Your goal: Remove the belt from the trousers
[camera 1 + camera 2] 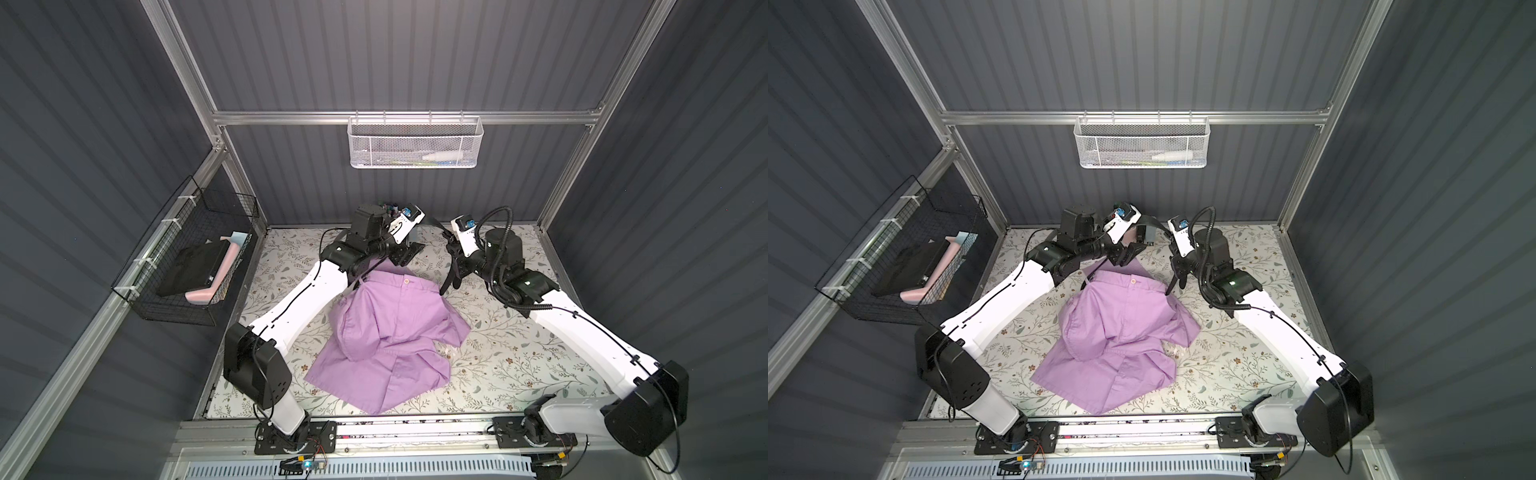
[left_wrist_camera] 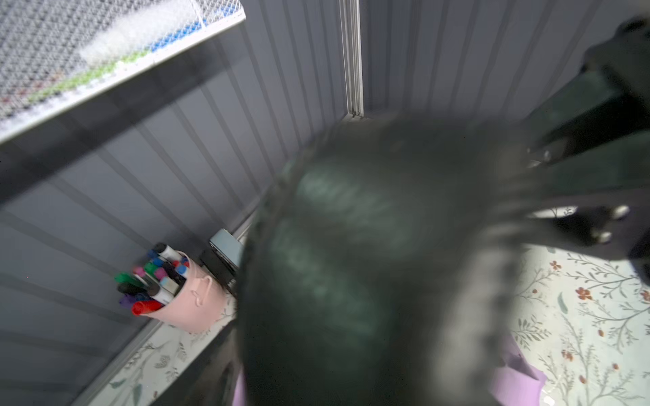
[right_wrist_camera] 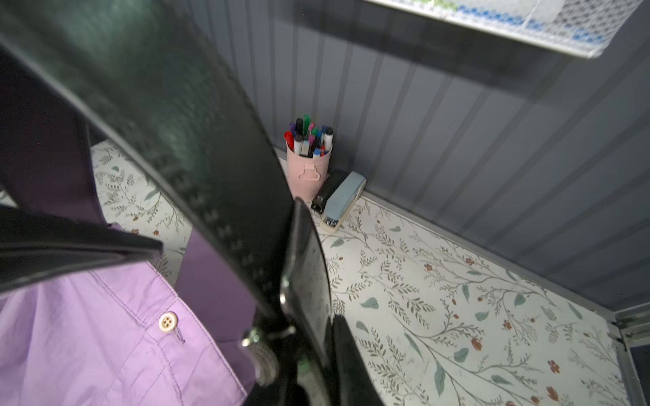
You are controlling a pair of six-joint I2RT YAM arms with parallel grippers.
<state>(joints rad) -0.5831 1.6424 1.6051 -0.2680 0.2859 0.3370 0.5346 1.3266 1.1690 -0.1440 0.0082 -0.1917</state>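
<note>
Belt, black perforated strap, pinched in right hand, left hand spread

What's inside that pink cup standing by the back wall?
The pink cup holds coloured markers, caps up: red, green, purple, blue, black. Its wall hides their lower ends and whatever else lies inside.

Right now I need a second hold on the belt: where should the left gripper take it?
Probably the belt at its raised span beside the left gripper, pinched across its flat faces from that side: there it's clear of the trousers.
</note>
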